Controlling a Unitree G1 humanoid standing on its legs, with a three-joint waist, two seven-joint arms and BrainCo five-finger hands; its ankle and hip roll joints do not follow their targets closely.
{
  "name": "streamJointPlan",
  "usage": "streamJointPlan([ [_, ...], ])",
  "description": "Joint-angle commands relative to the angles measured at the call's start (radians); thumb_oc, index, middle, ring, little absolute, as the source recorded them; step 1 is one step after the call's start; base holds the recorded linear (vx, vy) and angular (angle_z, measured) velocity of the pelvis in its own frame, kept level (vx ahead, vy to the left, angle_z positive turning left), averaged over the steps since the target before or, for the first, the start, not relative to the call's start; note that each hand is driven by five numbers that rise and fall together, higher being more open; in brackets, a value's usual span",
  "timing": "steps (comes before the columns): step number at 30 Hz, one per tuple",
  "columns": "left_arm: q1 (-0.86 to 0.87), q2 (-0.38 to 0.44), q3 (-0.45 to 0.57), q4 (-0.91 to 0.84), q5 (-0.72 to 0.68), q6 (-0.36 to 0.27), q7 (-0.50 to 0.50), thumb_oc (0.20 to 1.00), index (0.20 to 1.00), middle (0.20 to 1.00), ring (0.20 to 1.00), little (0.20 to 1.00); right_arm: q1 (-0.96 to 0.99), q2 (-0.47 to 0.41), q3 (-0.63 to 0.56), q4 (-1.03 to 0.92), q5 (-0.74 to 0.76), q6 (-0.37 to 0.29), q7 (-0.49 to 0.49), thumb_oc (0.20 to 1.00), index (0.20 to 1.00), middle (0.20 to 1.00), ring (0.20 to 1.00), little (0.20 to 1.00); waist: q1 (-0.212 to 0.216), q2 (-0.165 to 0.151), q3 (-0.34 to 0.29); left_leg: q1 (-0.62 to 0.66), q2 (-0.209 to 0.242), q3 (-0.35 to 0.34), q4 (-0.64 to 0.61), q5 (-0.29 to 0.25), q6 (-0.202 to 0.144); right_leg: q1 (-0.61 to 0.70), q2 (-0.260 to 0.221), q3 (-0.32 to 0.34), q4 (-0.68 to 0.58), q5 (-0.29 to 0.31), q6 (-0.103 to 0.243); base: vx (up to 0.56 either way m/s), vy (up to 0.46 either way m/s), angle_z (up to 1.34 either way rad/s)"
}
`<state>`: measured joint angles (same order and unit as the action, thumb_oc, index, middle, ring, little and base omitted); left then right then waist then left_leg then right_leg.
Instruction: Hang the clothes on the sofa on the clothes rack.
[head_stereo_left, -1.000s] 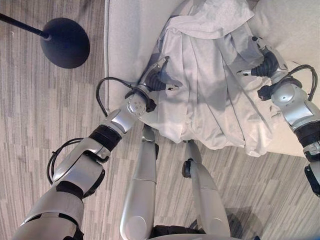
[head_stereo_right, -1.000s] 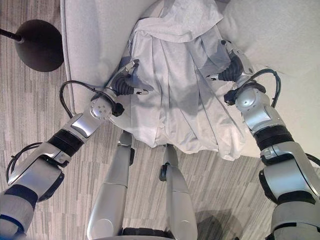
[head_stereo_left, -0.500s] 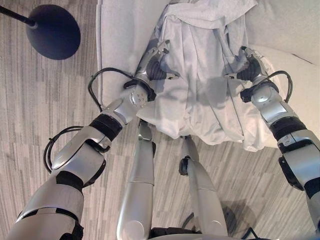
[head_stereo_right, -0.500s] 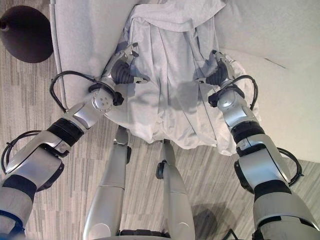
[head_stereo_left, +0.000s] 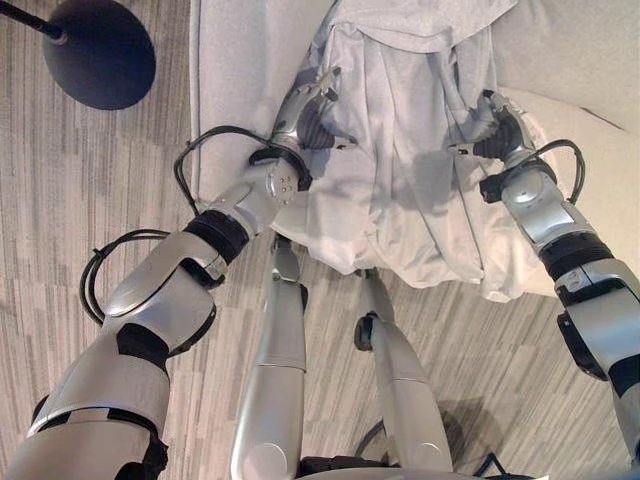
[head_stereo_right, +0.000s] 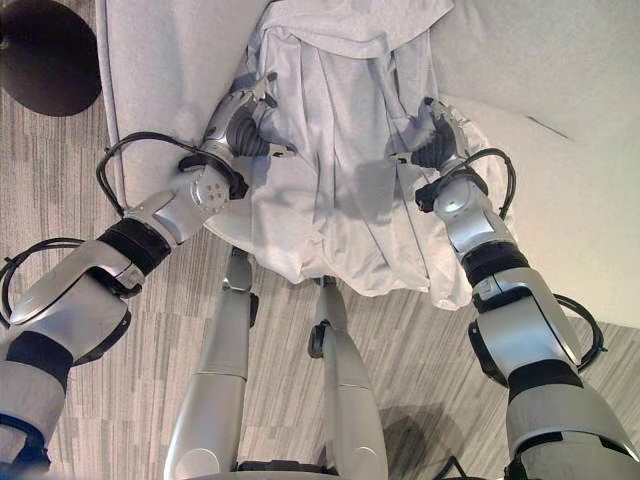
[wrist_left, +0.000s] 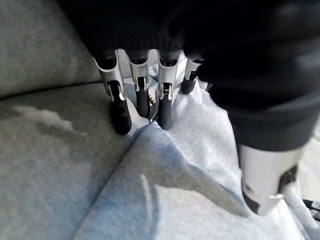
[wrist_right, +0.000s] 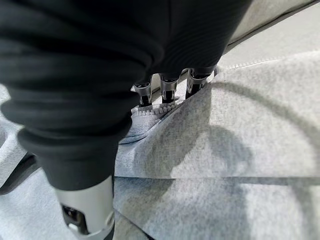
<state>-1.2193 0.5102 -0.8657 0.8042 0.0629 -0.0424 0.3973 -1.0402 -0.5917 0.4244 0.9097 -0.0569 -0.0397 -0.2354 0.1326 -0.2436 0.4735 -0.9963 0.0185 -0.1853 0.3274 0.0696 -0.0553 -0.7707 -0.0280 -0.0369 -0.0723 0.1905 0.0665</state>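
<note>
From my station, going left to right: the dark round rack base (head_stereo_left: 98, 52) stands on the floor well off to the outer side of my left hand (head_stereo_left: 308, 108), so the carry will have to swing that way. That left hand sits at the near-left edge of the pale grey garment (head_stereo_left: 410, 150), which lies spread on the sofa (head_stereo_left: 235, 70) with its long axis running away from me, hem draped over the seat's front edge and the bunched collar or hood end at the far side. In the left wrist view the fingers (wrist_left: 120, 107) point down at a slant, tips resting where cloth meets cushion, thumb held apart; I judge the hand relaxed and not yet pinching anything. The garment's body lies between the 2 hands, each about equally near its own edge. My right hand (head_stereo_right: 438, 140) is at the opposite edge; in its wrist view the fingers (wrist_right: 169, 91) run under a fold by a zipper (wrist_right: 155, 111), tips hidden, but it has not closed. I see no container anywhere. I judge the next step is for both hands to gather cloth and lift together.
</note>
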Motion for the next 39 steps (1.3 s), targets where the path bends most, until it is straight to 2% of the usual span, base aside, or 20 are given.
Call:
streamJointPlan([
  [1,-0.225,0.099,0.023,0.247,-0.014,0.065,-0.057,1.0,1.0,1.0,1.0,1.0,0.086,-0.044,-0.024,0.002,0.017,0.016,0.025,1.0,1.0,1.0,1.0,1.0,0.01,0.097,0.047,0.268,0.085,-0.073,-0.415,0.019,-0.02,0.161,-0.05,0.021,-0.015,-0.052,-0.048,0.0,0.0,0.0],
  [4,-0.234,0.088,0.006,0.257,-0.015,0.066,-0.06,1.0,1.0,1.0,1.0,1.0,0.093,-0.045,-0.028,0.002,0.017,0.016,0.025,1.0,1.0,1.0,1.0,1.0,0.011,0.098,0.047,0.275,0.087,-0.071,-0.415,0.015,-0.02,0.166,-0.049,0.022,-0.015,-0.053,-0.048,0.01,-0.016,0.02],
  [13,-0.276,-0.017,-0.171,0.355,0.035,0.076,-0.102,1.0,1.0,1.0,1.0,1.0,0.16,-0.018,-0.072,-0.025,0.014,0.02,0.026,1.0,1.0,1.0,1.0,1.0,-0.003,0.104,0.047,0.291,0.089,-0.062,-0.415,0.005,-0.019,0.161,-0.047,0.03,-0.015,-0.053,-0.05,0.02,-0.032,0.02],
  [15,-0.289,-0.025,-0.18,0.359,0.039,0.076,-0.103,1.0,1.0,1.0,1.0,1.0,0.152,-0.02,-0.079,-0.026,0.014,0.021,0.024,1.0,1.0,1.0,1.0,1.0,-0.006,0.105,0.047,0.271,0.085,-0.064,-0.415,0.019,-0.018,0.143,-0.051,0.029,-0.015,-0.046,-0.048,0.0,0.0,0.0],
  [16,-0.278,-0.028,-0.18,0.359,0.039,0.075,-0.103,1.0,1.0,1.0,1.0,1.0,0.162,-0.017,-0.076,-0.026,0.014,0.021,0.024,1.0,1.0,1.0,1.0,1.0,-0.002,0.106,0.047,0.29,0.089,-0.061,-0.415,0.007,-0.018,0.159,-0.047,0.031,-0.015,-0.053,-0.05,0.0,0.0,0.0],
  [21,-0.27,-0.116,-0.241,0.371,0.086,0.077,-0.118,1.0,1.0,1.0,1.0,1.0,0.163,-0.013,-0.09,-0.022,0.026,0.022,0.014,1.0,1.0,1.0,1.0,1.0,-0.015,0.117,0.047,0.257,0.078,-0.071,-0.415,0.02,-0.016,0.128,-0.052,0.035,-0.015,-0.04,-0.048,0.02,-0.041,0.0],
  [23,-0.266,-0.133,-0.244,0.363,0.093,0.077,-0.117,1.0,1.0,1.0,1.0,1.0,0.167,-0.012,-0.093,-0.022,0.028,0.022,0.012,1.0,1.0,1.0,1.0,1.0,-0.014,0.118,0.047,0.257,0.079,-0.07,-0.415,0.019,-0.015,0.127,-0.051,0.035,-0.015,-0.04,-0.048,0.02,-0.041,-0.01],
  [24,-0.236,-0.159,-0.244,0.36,0.097,0.077,-0.116,1.0,1.0,1.0,1.0,1.0,0.193,-0.006,-0.087,-0.023,0.028,0.021,0.009,1.0,1.0,1.0,1.0,1.0,-0.005,0.124,0.047,0.297,0.088,-0.063,-0.415,-0.006,-0.015,0.162,-0.043,0.04,-0.015,-0.054,-0.052,0.05,-0.061,-0.01],
  [26,-0.256,-0.183,-0.241,0.339,0.109,0.076,-0.11,1.0,1.0,1.0,1.0,1.0,0.171,-0.012,-0.098,-0.016,0.033,0.022,0.005,1.0,1.0,1.0,1.0,1.0,-0.013,0.129,0.047,0.252,0.078,-0.072,-0.415,0.019,-0.013,0.124,-0.051,0.036,-0.015,-0.039,-0.047,0.01,-0.039,0.0],
  [27,-0.209,-0.218,-0.245,0.33,0.127,0.078,-0.111,1.0,1.0,1.0,1.0,1.0,0.202,-0.006,-0.093,-0.016,0.034,0.022,0.001,1.0,1.0,1.0,1.0,1.0,-0.004,0.137,0.047,0.292,0.086,-0.064,-0.415,-0.007,-0.012,0.16,-0.041,0.045,-0.015,-0.053,-0.052,-0.03,-0.01,0.02],
  [28,-0.235,-0.212,-0.246,0.331,0.126,0.079,-0.112,1.0,1.0,1.0,1.0,1.0,0.179,-0.012,-0.1,-0.015,0.034,0.023,0.002,1.0,1.0,1.0,1.0,1.0,-0.012,0.135,0.047,0.252,0.077,-0.072,-0.415,0.018,-0.012,0.124,-0.049,0.04,-0.015,-0.039,-0.048,0.04,-0.062,0.01],
  [29,-0.185,-0.237,-0.25,0.331,0.14,0.079,-0.115,1.0,1.0,1.0,1.0,1.0,0.212,-0.008,-0.099,-0.011,0.037,0.022,-0.001,1.0,1.0,1.0,1.0,1.0,-0.004,0.141,0.047,0.293,0.084,-0.064,-0.415,-0.006,-0.011,0.162,-0.041,0.048,-0.015,-0.053,-0.051,-0.04,-0.001,0.02],
  [30,-0.205,-0.233,-0.25,0.331,0.14,0.079,-0.116,1.0,1.0,1.0,1.0,1.0,0.196,-0.012,-0.105,-0.011,0.037,0.023,0.0,1.0,1.0,1.0,1.0,1.0,-0.009,0.139,0.047,0.263,0.077,-0.069,-0.415,0.013,-0.011,0.134,-0.046,0.045,-0.015,-0.041,-0.049,0.0,-0.041,0.02],
  [33,-0.186,-0.267,-0.246,0.321,0.153,0.081,-0.119,1.0,1.0,1.0,1.0,1.0,0.199,-0.018,-0.111,0.0,0.038,0.025,-0.004,1.0,1.0,1.0,1.0,1.0,-0.014,0.146,0.047,0.255,0.074,-0.074,-0.415,0.021,-0.01,0.13,-0.049,0.044,-0.015,-0.038,-0.047,-0.02,-0.025,0.06],
  [34,-0.146,-0.286,-0.249,0.304,0.169,0.079,-0.129,0.89,0.89,0.89,0.89,0.89,0.218,-0.021,-0.124,0.002,0.045,0.026,-0.008,1.0,1.0,1.0,1.0,1.0,-0.011,0.151,0.047,0.26,0.074,-0.073,-0.415,0.019,-0.009,0.136,-0.046,0.046,-0.015,-0.037,-0.047,0.0,-0.044,0.06],
  [35,-0.115,-0.3,-0.255,0.297,0.181,0.079,-0.135,0.448,0.448,0.448,0.448,0.448,0.231,-0.02,-0.127,0.006,0.048,0.027,-0.01,1.0,1.0,1.0,1.0,1.0,-0.008,0.155,0.047,0.272,0.076,-0.07,-0.415,0.014,-0.008,0.146,-0.043,0.049,-0.015,-0.038,-0.048,0.03,-0.066,0.03],
  [36,-0.077,-0.315,-0.255,0.29,0.188,0.078,-0.143,0.2,0.2,0.2,0.2,0.2,0.25,-0.019,-0.125,0.012,0.052,0.026,-0.013,1.0,1.0,1.0,1.0,1.0,-0.003,0.161,0.047,0.303,0.083,-0.064,-0.415,-0.005,-0.008,0.174,-0.038,0.053,-0.015,-0.05,-0.051,0.02,-0.055,0.01],
  [37,-0.039,-0.33,-0.264,0.282,0.203,0.076,-0.158,0.2,0.2,0.2,0.2,0.2,0.261,-0.023,-0.131,0.019,0.057,0.027,-0.018,1.0,1.0,1.0,1.0,1.0,-0.004,0.165,0.047,0.308,0.084,-0.063,-0.415,-0.005,-0.007,0.178,-0.037,0.053,-0.015,-0.053,-0.05,-0.03,-0.021,-0.01],
  [38,-0.053,-0.328,-0.262,0.282,0.207,0.075,-0.164,0.2,0.2,0.2,0.2,0.2,0.233,-0.03,-0.137,0.033,0.062,0.03,-0.02,0.9,0.9,0.9,0.9,0.9,-0.016,0.164,0.047,0.268,0.073,-0.072,-0.415,0.022,-0.007,0.143,-0.045,0.048,-0.015,-0.039,-0.045,-0.03,-0.032,-0.02],
  [39,-0.018,-0.337,-0.265,0.277,0.209,0.075,-0.165,0.2,0.2,0.2,0.2,0.2,0.26,-0.027,-0.131,0.037,0.064,0.029,-0.021,0.485,0.485,0.485,0.485,0.485,-0.005,0.167,0.047,0.31,0.085,-0.062,-0.415,-0.003,-0.007,0.18,-0.035,0.055,-0.015,-0.052,-0.049,-0.06,-0.004,-0.02],
])
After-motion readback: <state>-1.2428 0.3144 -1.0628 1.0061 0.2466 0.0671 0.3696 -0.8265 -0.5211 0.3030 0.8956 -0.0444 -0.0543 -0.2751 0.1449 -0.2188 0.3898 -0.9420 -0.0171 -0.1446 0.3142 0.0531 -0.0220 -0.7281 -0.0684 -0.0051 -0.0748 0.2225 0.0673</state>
